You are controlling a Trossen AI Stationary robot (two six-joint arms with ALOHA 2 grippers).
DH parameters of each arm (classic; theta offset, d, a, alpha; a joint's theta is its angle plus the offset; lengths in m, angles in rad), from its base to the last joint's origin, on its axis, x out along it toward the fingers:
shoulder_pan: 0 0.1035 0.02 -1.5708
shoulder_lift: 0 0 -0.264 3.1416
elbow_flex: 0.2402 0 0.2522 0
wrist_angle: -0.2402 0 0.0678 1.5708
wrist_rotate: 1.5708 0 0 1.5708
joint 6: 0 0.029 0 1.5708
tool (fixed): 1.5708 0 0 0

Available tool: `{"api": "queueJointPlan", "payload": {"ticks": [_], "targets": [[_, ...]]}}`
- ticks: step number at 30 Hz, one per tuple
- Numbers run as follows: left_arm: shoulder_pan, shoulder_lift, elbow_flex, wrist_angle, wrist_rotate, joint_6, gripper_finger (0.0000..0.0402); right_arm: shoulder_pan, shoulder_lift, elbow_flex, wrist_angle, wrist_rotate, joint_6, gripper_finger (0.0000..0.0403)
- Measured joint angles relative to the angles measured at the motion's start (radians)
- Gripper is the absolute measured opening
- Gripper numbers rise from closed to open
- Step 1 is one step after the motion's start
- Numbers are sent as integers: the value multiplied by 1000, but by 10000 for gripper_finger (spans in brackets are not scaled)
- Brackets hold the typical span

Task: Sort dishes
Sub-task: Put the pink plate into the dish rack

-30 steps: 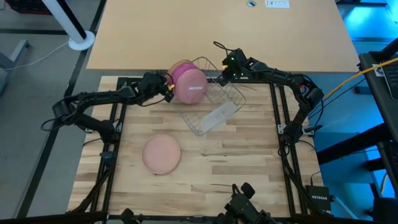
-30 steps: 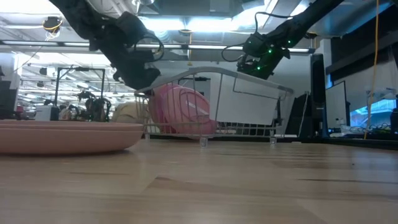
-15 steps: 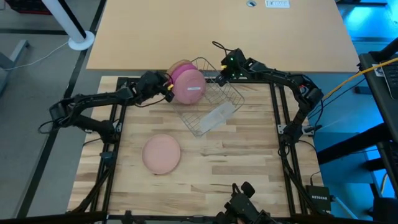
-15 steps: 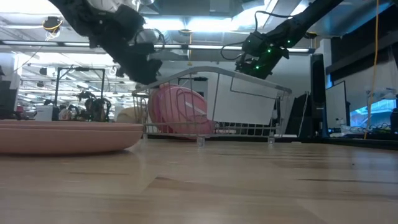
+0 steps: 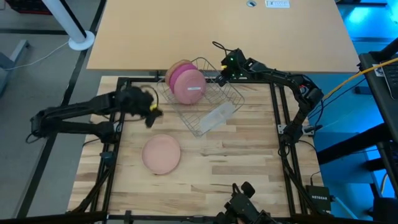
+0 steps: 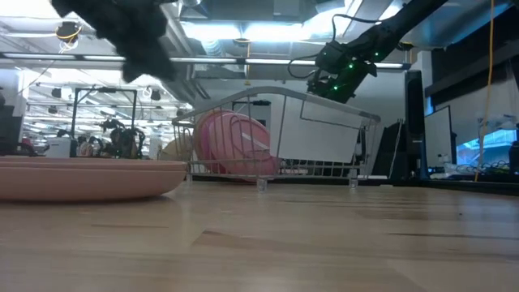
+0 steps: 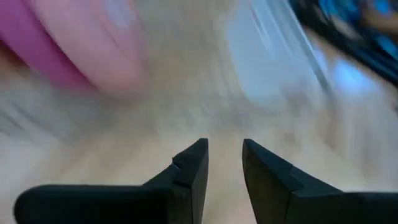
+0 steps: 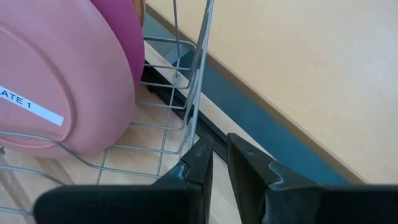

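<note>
- We are looking at four plates: the pale pink plate (image 5: 191, 88), the magenta plate (image 5: 180, 73) and the tan-orange plate (image 5: 169, 71) behind it are standing on edge in the wire rack (image 5: 219, 104), while a fourth, salmon-coloured plate (image 5: 161, 154) is lying flat on the table (image 5: 249, 162).
- Our left gripper (image 5: 151, 113) is hanging over bare wood, its fingers parted a little and holding nothing; the left wrist view shows only blurred table between them.
- From that gripper the flat plate is lying close by, toward the robot's side of the table and slightly toward the middle, while the rack with its upright plates is sitting on the far side, away from the robot.
- Our right gripper (image 5: 222, 70) is waiting at the rack's far corner, fingers nearly together, with the rack's wire (image 8: 202, 46) running just ahead of the tips; we cannot tell whether it is pinching that wire or merely resting near it.
- The flat plate is well apart from the right gripper, with the rack between them, so we are judging the left arm the nearer one for it.
- Being round, the plate has no long axis to line up with; the rim facing the left gripper looks like the natural place to take hold.
</note>
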State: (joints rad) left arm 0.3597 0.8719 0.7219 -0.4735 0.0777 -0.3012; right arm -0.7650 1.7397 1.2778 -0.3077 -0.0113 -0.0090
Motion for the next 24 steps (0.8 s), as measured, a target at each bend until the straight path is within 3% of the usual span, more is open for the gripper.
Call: {"api": "queueJointPlan", "payload": {"ticks": [3,7,11,16,24], "targets": [[-96,-8,0,-139,103,-131,90,0,0,0,0,0,0,53],[-259,17,0,-182,129,-268,90,0,0,0,-1,0,0,53],[-420,65,0,-152,124,-364,90,0,0,0,0,0,0,53],[-584,178,0,-94,29,-492,90,0,-1,0,1,32,-29,53],[-720,446,0,134,0,-557,91,0,-42,0,-12,63,-34,53]]}}
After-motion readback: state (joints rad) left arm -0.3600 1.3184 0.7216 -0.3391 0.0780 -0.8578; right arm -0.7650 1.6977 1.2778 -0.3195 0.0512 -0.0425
